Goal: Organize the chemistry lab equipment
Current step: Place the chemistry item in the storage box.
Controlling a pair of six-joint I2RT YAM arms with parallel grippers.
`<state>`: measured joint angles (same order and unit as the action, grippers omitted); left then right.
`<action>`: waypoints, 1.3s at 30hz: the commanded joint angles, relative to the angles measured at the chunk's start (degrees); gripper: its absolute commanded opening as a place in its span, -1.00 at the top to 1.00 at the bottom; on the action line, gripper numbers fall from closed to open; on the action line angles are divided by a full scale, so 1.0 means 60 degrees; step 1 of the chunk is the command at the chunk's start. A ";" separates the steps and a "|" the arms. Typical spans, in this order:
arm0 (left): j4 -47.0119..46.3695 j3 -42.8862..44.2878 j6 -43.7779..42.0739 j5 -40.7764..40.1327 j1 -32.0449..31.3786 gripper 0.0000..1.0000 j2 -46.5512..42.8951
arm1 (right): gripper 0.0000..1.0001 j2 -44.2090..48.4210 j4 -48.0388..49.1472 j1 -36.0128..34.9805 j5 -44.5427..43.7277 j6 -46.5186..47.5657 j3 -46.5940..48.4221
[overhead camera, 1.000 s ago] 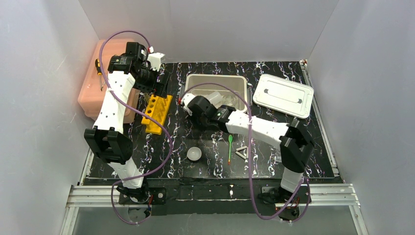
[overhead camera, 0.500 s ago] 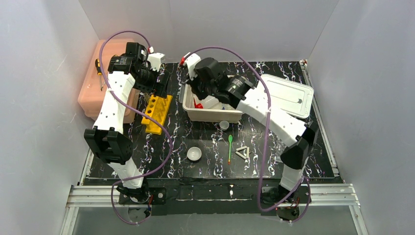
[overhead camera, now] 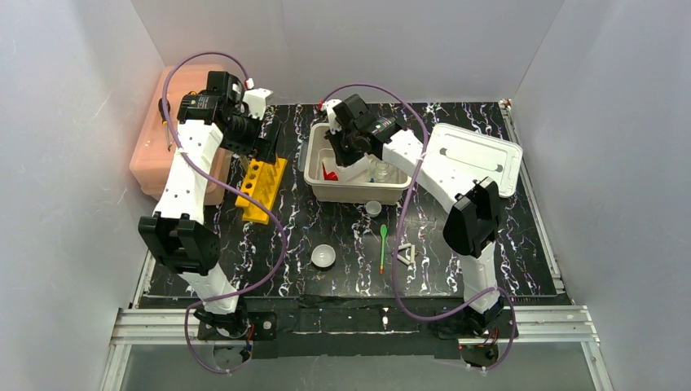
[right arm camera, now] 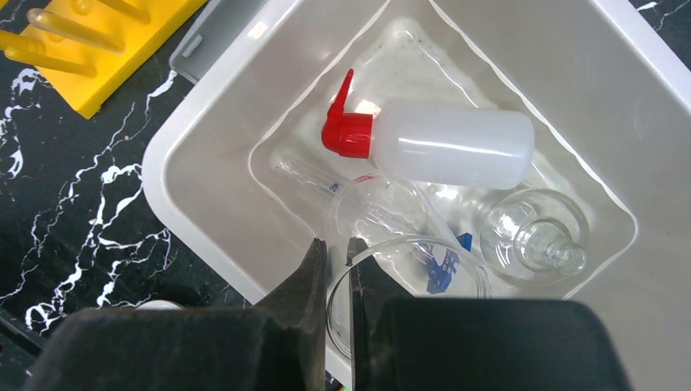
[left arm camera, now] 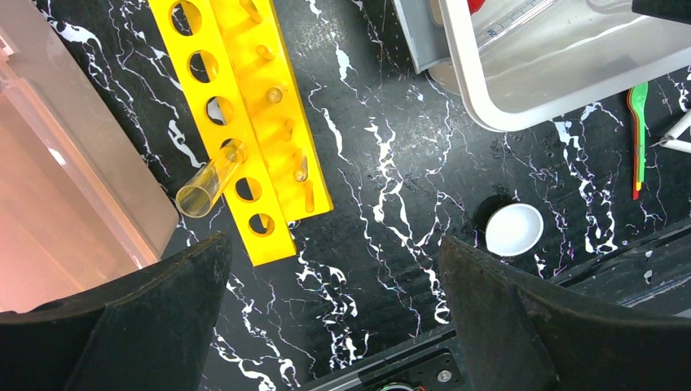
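Right wrist view: right gripper (right arm camera: 336, 244) sits low over the white tub (right arm camera: 204, 204). Its fingers are nearly together, and the wall of a clear beaker (right arm camera: 407, 273) is pinched in the narrow gap. This view shows the tub's contents:
- a red-capped squeeze bottle (right arm camera: 448, 147) lying on its side
- a clear flask (right arm camera: 534, 236) just beside the beaker
- a thin glass tube (right arm camera: 301, 175) on the tub floor near the cap

Left wrist view: left gripper (left arm camera: 334, 326) is spread wide and has hold of nothing. It hangs above the marbled table (left arm camera: 391, 187). Below it lies the yellow rack (left arm camera: 269, 204), with one clear tube (left arm camera: 210, 183) leaning tilted out of a hole, its open end toward the pink box (left arm camera: 57, 204). This tube cannot be made out from overhead.

Top external view gives the layout.
- The rack is left of the tub.
- The tub's lid (overhead camera: 473, 159) lies to the tub's right.
- On the near side of the tub are a small cup (overhead camera: 373, 208), the white bowl (overhead camera: 323, 257), the green spoon (overhead camera: 382, 244) and the white triangle (overhead camera: 405, 253), all on bare table.
- Spoon and triangle are near each other; the bowl is apart, to their left.
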<state>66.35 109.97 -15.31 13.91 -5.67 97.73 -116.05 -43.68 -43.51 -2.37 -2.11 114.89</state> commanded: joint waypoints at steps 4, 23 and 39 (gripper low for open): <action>0.0075 -0.0194 -0.0096 0.0039 0.0085 -0.97 -0.0536 | 0.97 -0.0075 0.0248 0.0045 0.0336 -0.0095 -0.0054; 0.0060 -0.0180 -0.0173 -0.0004 0.0153 -0.99 -0.0525 | 0.97 -0.1193 0.0528 0.0048 0.0701 -0.0205 -0.0396; 0.0061 -0.0194 -0.0246 -0.0121 0.0162 -0.99 -0.0532 | 0.97 -0.1939 0.0892 0.0052 0.0594 -0.0180 -0.0352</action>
<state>66.02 108.57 -16.10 13.28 -4.99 97.60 -124.57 -39.31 -43.13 1.32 -3.18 111.68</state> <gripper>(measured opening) 0.994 0.143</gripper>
